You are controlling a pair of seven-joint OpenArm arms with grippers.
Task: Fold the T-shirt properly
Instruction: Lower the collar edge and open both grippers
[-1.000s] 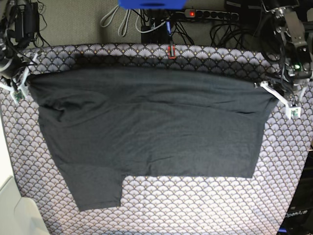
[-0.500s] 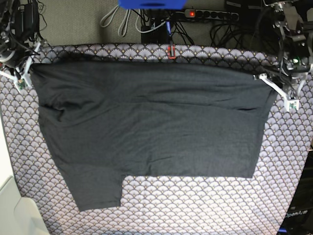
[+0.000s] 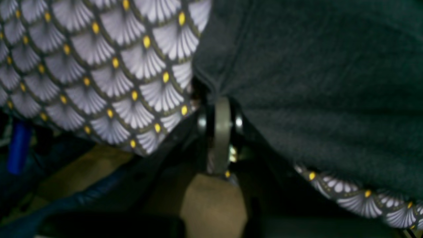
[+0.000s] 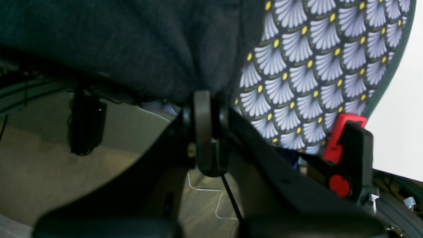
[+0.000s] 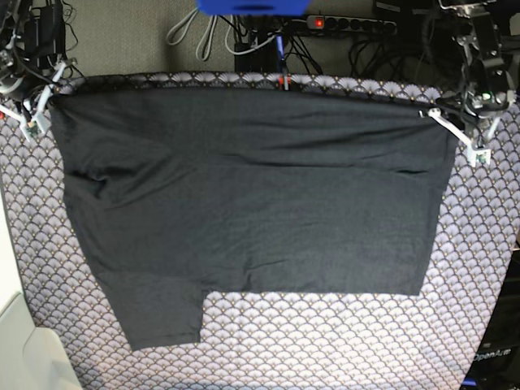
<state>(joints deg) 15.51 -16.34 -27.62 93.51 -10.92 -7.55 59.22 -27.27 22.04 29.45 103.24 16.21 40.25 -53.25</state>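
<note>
The left jaws are closed tight on a pinch of the T-shirt, the dark cloth bunching into small gathers where it enters them; the right jaws are likewise closed on a pinch of the same cloth, which puckers down into the grip; in the base view the left jaws hold the shirt's far corner on that view's right, and the right jaws hold the far corner on its left.

Between the two grips the far edge runs as a nearly straight, taut line along the back of the counter, which is covered in a scalloped fan-pattern cloth; this pull from both corners is probably meant to flatten the body before a fold; the rest of the charcoal shirt lies spread on the counter, a sleeve reaching toward the near edge on the view's left; soft wrinkles remain near the left side; no print shows.

Behind the counter lie a power strip and loose cables.

Compared with the earlier frames, both arms have carried the far edge farther back, so it now sits at the counter's rear border rather than short of it, and the line between the corners is straighter; the near hem and sleeve lie where they were.
</note>
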